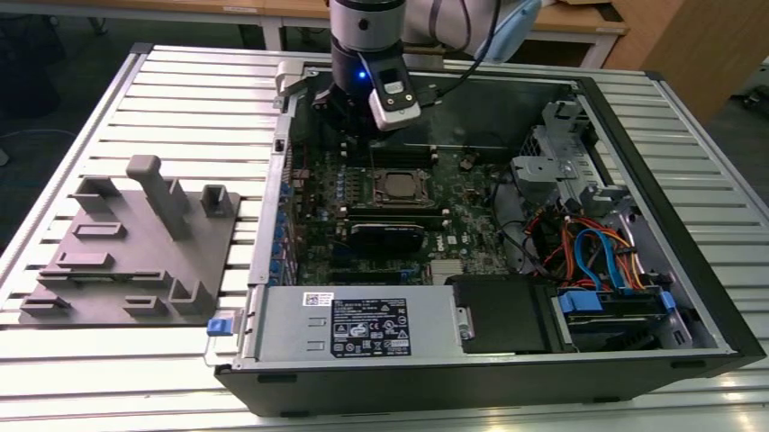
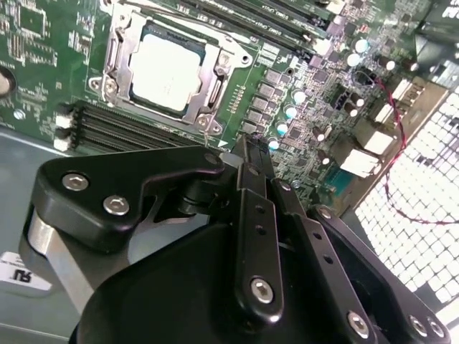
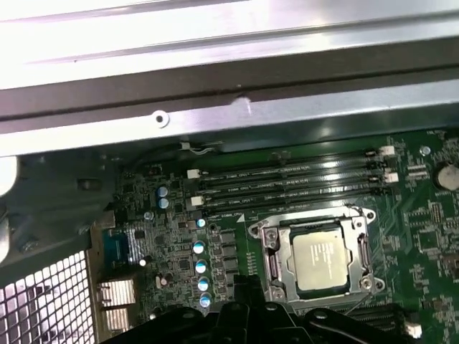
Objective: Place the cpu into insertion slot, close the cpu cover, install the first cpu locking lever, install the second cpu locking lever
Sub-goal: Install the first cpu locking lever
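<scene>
The cpu (image 1: 401,186) (image 2: 168,68) (image 3: 324,259) lies flat in the insertion slot (image 3: 267,231), silvery top up, amid the green board. The cpu cover (image 2: 117,68) (image 3: 278,261) rests down around the chip as a thin metal frame. I cannot tell whether the thin levers along its edges are latched. In the exterior view my gripper (image 1: 351,124) hangs over the board behind and left of the socket. In both wrist views its fingers (image 2: 247,154) (image 3: 247,287) sit together, shut on nothing, a short way from a corner of the socket.
Memory slots (image 3: 287,188) run beside the socket, with the case wall (image 3: 215,118) just beyond. A black card (image 1: 384,236), the power supply (image 1: 360,328) and a drive bay with cables (image 1: 601,256) crowd the case. A grey fixture plate (image 1: 132,243) lies outside on the exterior view's left.
</scene>
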Action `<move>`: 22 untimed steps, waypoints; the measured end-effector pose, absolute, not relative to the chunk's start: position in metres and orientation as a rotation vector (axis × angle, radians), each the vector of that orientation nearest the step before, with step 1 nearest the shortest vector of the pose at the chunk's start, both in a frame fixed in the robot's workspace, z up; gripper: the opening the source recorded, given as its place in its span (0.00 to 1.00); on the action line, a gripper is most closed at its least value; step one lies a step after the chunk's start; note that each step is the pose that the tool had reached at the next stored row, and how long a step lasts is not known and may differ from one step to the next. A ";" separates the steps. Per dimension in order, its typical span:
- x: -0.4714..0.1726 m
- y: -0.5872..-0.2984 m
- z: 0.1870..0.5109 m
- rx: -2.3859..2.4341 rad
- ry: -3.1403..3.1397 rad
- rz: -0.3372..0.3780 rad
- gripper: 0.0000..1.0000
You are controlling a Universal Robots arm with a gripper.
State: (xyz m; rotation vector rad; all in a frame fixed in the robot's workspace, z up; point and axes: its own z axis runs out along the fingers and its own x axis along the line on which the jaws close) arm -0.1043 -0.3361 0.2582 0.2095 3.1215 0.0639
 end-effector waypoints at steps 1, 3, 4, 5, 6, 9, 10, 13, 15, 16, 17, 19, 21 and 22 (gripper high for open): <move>-0.104 -0.336 0.258 0.199 3.122 0.064 0.10; -0.104 -0.334 0.257 0.191 3.121 0.064 0.10; -0.104 -0.333 0.257 0.190 3.119 0.064 0.10; -0.104 -0.332 0.257 0.188 3.118 0.064 0.10; -0.105 -0.331 0.257 0.186 3.117 0.064 0.10; -0.105 -0.326 0.256 0.178 3.117 0.065 0.10; -0.105 -0.325 0.256 0.176 3.117 0.065 0.10; -0.106 -0.324 0.255 0.166 3.117 0.066 0.10; -0.106 -0.323 0.254 0.149 3.119 0.067 0.10; -0.106 -0.323 0.254 0.132 3.120 0.067 0.10; -0.106 -0.322 0.253 0.114 3.120 0.067 0.10; -0.106 -0.322 0.253 0.077 3.122 0.068 0.10; -0.107 -0.321 0.253 0.053 3.123 0.067 0.10; -0.107 -0.319 0.253 0.052 3.123 0.068 0.10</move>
